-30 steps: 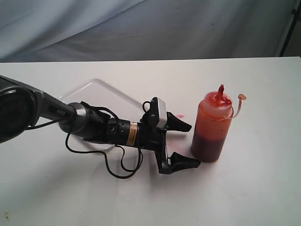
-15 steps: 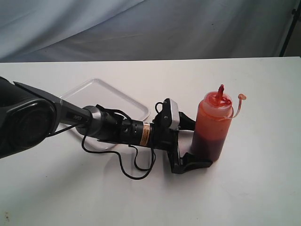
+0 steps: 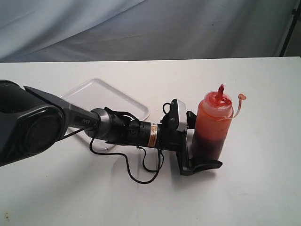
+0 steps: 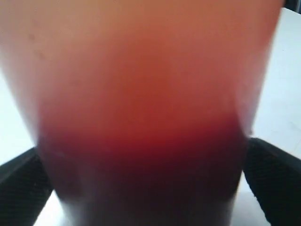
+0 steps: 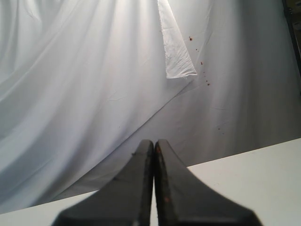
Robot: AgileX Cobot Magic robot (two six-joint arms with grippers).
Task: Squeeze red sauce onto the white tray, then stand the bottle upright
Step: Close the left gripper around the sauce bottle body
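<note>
The bottle (image 3: 212, 125) stands upright on the white table, right of centre, with its red nozzle up and its small cap hanging on a tether. Dark red sauce (image 3: 207, 145) fills its lower part. My left gripper (image 3: 203, 143) is open and lies low and level, one finger (image 3: 207, 165) in front of the bottle's base, the other hidden behind it. In the left wrist view the bottle (image 4: 141, 94) fills the picture between the two fingers (image 4: 275, 174). The white tray (image 3: 87, 92) lies behind the left arm. My right gripper (image 5: 154, 147) is shut and empty.
A loose black cable (image 3: 141, 172) droops from the left wrist onto the table. A grey cloth backdrop (image 3: 150, 28) hangs behind the table's far edge. The right wrist view faces white drapery (image 5: 94, 70) with small red specks.
My left arm has slid right along the table, and its open jaws have come round the lower body of the bottle. The bottle has stayed put.
</note>
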